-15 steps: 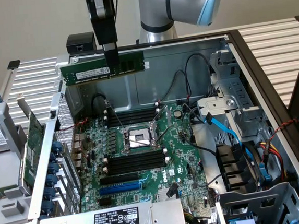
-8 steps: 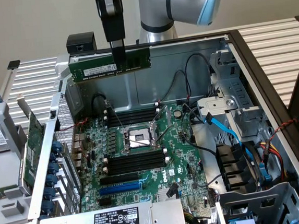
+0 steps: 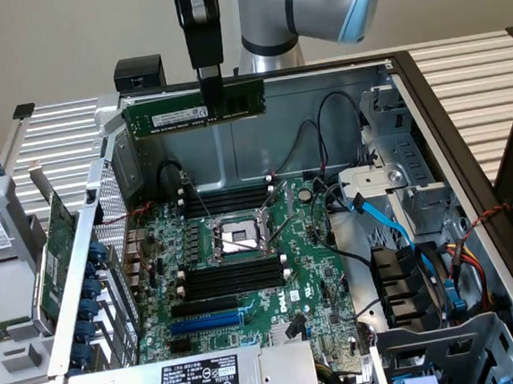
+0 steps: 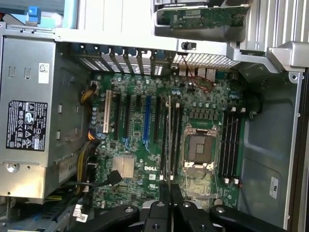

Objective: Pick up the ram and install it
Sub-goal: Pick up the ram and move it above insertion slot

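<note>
- Gripper (image 3: 214, 101) fingers (image 4: 165, 193) are clenched on the ram (image 3: 169, 115), near the middle of its length.
- The ram runs level, out to both sides of the fingers.
- The motherboard (image 3: 246, 274) lies well below the fingertips.

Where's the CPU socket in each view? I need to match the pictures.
Exterior view: the CPU socket sits mid-board, below the ram held in the gripper.
Wrist view: the CPU socket lies between two banks of black memory slots.
Shared landmark: the blue slot.
</note>
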`<state>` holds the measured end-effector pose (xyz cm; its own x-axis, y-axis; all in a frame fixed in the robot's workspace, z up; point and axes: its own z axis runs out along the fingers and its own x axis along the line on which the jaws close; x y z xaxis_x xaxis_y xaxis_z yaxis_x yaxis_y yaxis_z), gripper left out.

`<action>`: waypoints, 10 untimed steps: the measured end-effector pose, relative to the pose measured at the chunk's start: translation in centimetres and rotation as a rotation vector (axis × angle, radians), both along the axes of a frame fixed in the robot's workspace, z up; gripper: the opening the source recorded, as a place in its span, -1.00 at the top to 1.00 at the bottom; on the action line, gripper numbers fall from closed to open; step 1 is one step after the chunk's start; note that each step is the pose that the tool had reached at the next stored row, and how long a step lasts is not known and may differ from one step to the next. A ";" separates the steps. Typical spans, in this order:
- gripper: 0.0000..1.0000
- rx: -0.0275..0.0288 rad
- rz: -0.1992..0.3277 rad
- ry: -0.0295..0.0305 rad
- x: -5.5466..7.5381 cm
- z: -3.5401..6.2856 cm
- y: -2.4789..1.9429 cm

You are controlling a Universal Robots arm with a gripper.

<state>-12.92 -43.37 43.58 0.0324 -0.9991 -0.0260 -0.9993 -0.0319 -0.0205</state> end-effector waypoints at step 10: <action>0.76 -0.0002 -0.008 -0.0028 0.2 -0.43 1.82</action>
<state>-12.76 -41.55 43.15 0.0250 -0.9994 -0.0258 -0.9994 -0.0244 -0.0234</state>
